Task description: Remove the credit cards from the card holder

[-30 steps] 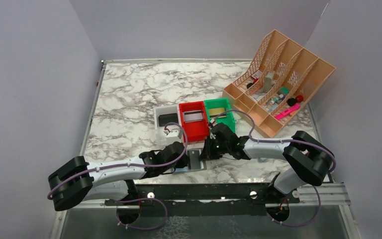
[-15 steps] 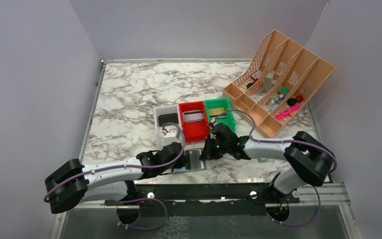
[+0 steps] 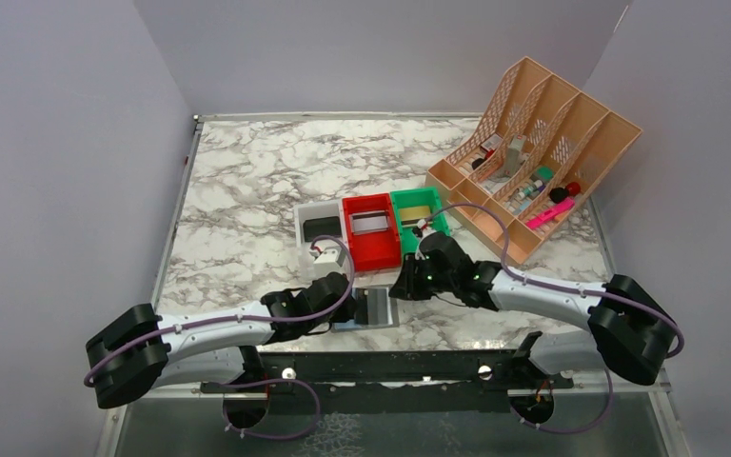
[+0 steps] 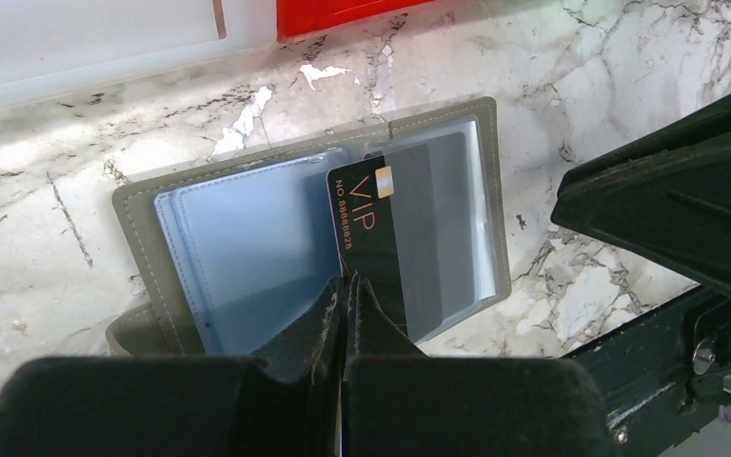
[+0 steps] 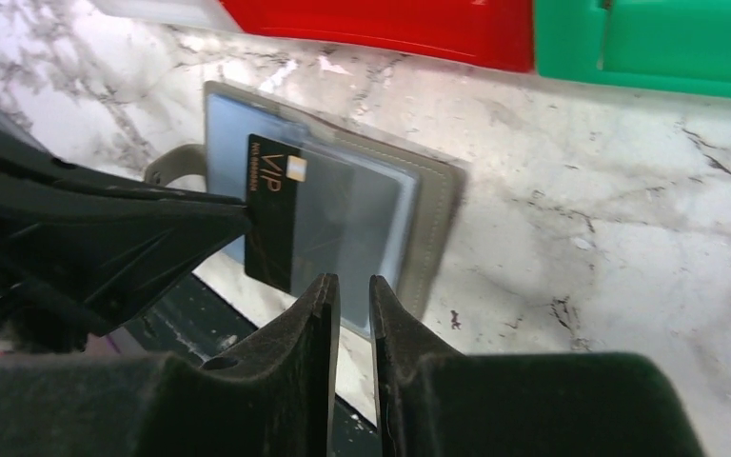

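Note:
The card holder (image 4: 247, 248) lies open on the marble near the table's front edge, pale blue panel on one side, clear grey pocket on the other; in the top view it (image 3: 375, 307) shows between the two grippers. A black credit card (image 4: 366, 214) marked VIP sticks partly out of the grey pocket. My left gripper (image 4: 352, 286) is shut on that card's near edge. My right gripper (image 5: 352, 286) hovers at the holder's (image 5: 433, 205) right edge, jaws slightly apart with nothing between them. From the right wrist the card (image 5: 271, 205) meets the left gripper's fingertips (image 5: 233, 214).
A white bin (image 3: 301, 228), a red bin (image 3: 373, 255) and a green bin (image 3: 419, 193) stand in a row just behind the holder. A tan slotted organizer (image 3: 533, 162) with small items sits at the back right. The black base rail (image 3: 390, 367) runs along the near edge.
The right arm's elbow has swung out to the right and its gripper has pulled back slightly and opened a little. The left gripper still holds the card.

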